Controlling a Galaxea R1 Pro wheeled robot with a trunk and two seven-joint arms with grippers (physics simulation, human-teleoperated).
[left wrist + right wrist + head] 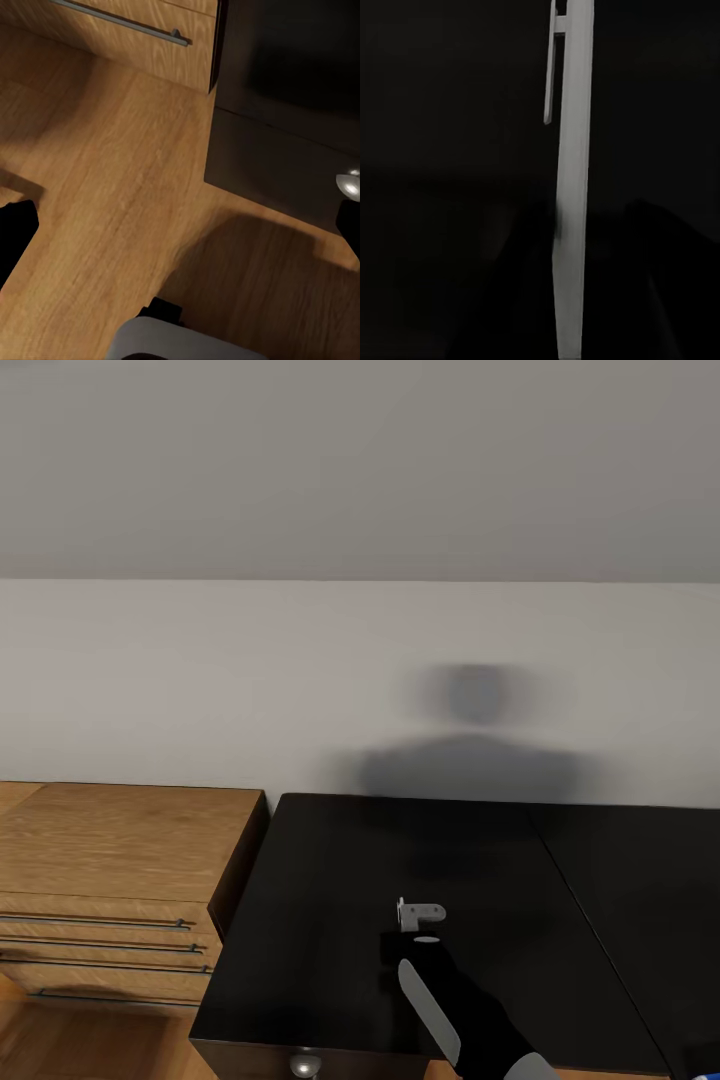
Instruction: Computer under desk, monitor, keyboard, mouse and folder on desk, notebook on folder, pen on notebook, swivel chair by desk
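Against a pale wall: the desk, broad black top with a faint seam running diagonally at its right, surface glossy, and a blurred dark shadow on the wall above it. Just beside its left end, a light wooden drawer cabinet with thin metal pulls. Wood floor below; the left wrist view shows a dark pedestal corner with a small round silver knob.

Right gripper over the desk's front middle, black and hard to separate from the black top; its fingers appear closed on the pen, a slim pale stick with a clip at its far end, held upright-looking along the fingers. Pen's lower end cut off. Left gripper's spread: cannot tell.
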